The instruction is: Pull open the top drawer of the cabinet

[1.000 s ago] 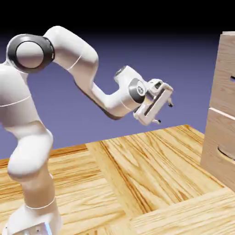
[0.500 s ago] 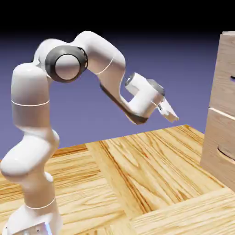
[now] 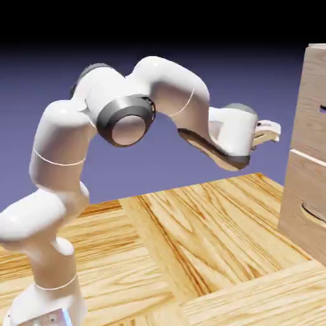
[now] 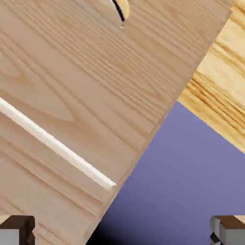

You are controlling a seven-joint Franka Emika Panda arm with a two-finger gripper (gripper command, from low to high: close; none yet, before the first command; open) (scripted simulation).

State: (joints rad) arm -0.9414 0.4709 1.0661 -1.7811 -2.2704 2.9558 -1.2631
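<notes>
Top drawer (image 3: 313, 105) of the cabinet (image 3: 300, 197), and it's sitting closed, high up at the exterior view's right edge, its front in pale wood grain! A small dark handle (image 3: 323, 108) shows on it, cut by the picture's edge. Just below runs a light strip (image 3: 309, 157), and under that comes the lower drawer (image 3: 299, 191) with its curved handle (image 3: 313, 214).

Over to the gripper (image 3: 267, 135), just to the left of the cabinet in the exterior view, near the top drawer's level and apart from it! Into the hand view: fingertips (image 4: 17, 230) spread wide at the bottom corners, released, nothing between them but a view of wood and backdrop (image 4: 177, 177). The light strip slants across the lower left there, and part of the curved handle peeks in at the top.

Behind the gripper, the white arm (image 3: 172, 83) arches across from the exterior view's left, high over the plank floor (image 3: 191, 235)!
</notes>
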